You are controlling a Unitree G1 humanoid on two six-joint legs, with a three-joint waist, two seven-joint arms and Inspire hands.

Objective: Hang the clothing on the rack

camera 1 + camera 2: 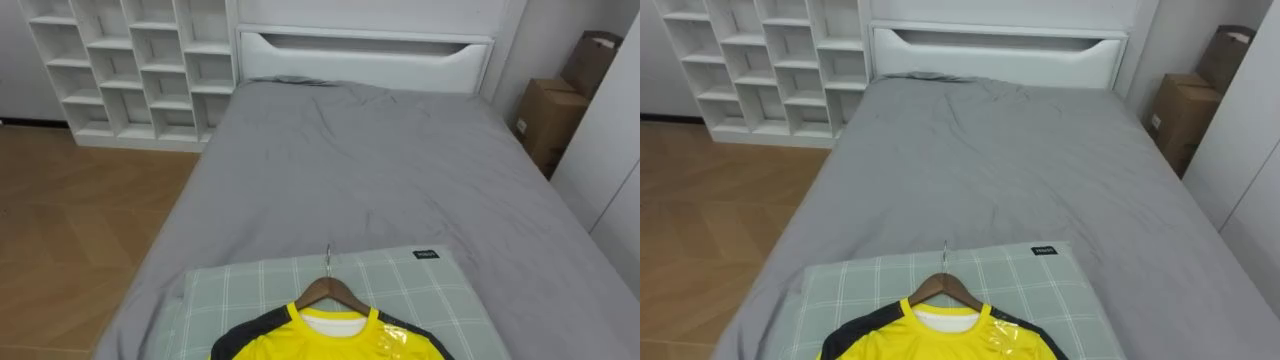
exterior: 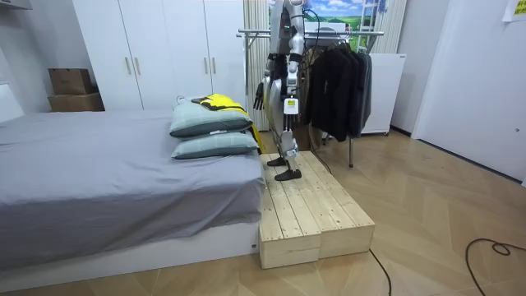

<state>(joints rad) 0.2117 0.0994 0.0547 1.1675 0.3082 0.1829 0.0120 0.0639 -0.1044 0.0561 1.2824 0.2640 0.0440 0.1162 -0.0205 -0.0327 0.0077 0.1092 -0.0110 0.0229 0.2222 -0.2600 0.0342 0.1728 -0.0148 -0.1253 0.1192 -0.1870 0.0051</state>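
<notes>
Your robot stands upright, torso facing the room view's left, one foot a bit ahead of the other. Both arms hang down along the body, elbows near straight, wrists at about hip height. Your left hand (image 2: pixel 289 105) is on the camera side, hanging by the thigh with its back turned outward. Your right hand (image 2: pixel 261 97) shows just ahead of the hip, toward the room view's left. Its dark fingers point down, loose and slightly spread, wrapped round nothing.
</notes>
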